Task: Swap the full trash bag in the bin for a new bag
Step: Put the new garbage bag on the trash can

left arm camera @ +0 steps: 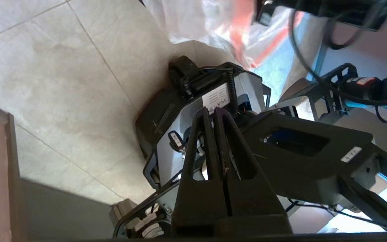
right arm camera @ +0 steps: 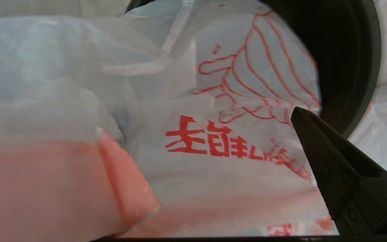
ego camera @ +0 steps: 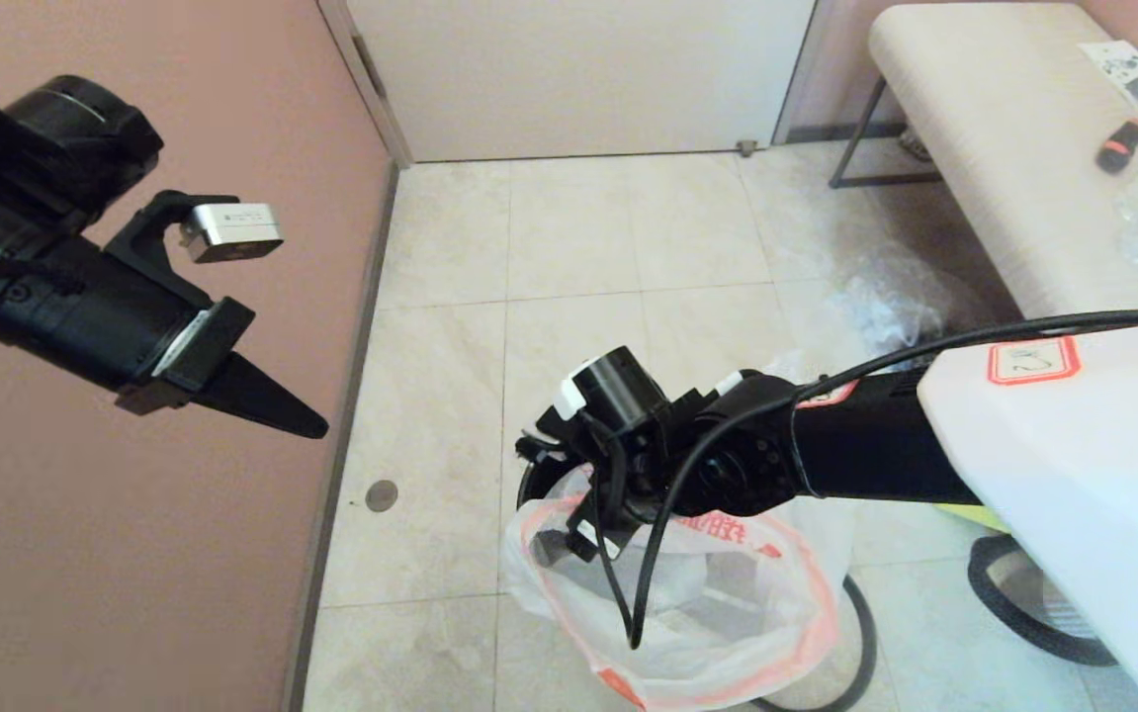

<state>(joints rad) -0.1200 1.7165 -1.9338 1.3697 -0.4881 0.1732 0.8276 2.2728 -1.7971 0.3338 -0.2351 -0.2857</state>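
Note:
A white bag with red print (ego camera: 727, 613) hangs open over the black bin (ego camera: 527, 487) at the bottom centre of the floor. A thin dark arc (ego camera: 863, 633) curves round the bag's right side. My right gripper (ego camera: 569, 536) reaches down into the bag's mouth. In the right wrist view the bag (right arm camera: 213, 168) fills the picture and the bin's black inside (right arm camera: 348, 50) shows beyond it. One finger (right arm camera: 341, 168) stands far to one side, so the right gripper (right arm camera: 193, 141) is open; its other finger is hidden under a pink fold. My left gripper (ego camera: 313, 427) (left arm camera: 212, 112) is shut and empty, raised by the pink wall.
A crumpled clear plastic bag (ego camera: 885, 297) lies on the tiles beside the padded bench (ego camera: 1004, 148). A thick dark ring (ego camera: 1023, 608) and something yellow-green (ego camera: 964, 514) lie under my right arm. The pink wall (ego camera: 133, 593) is at the left and a round floor plate (ego camera: 382, 495) near it.

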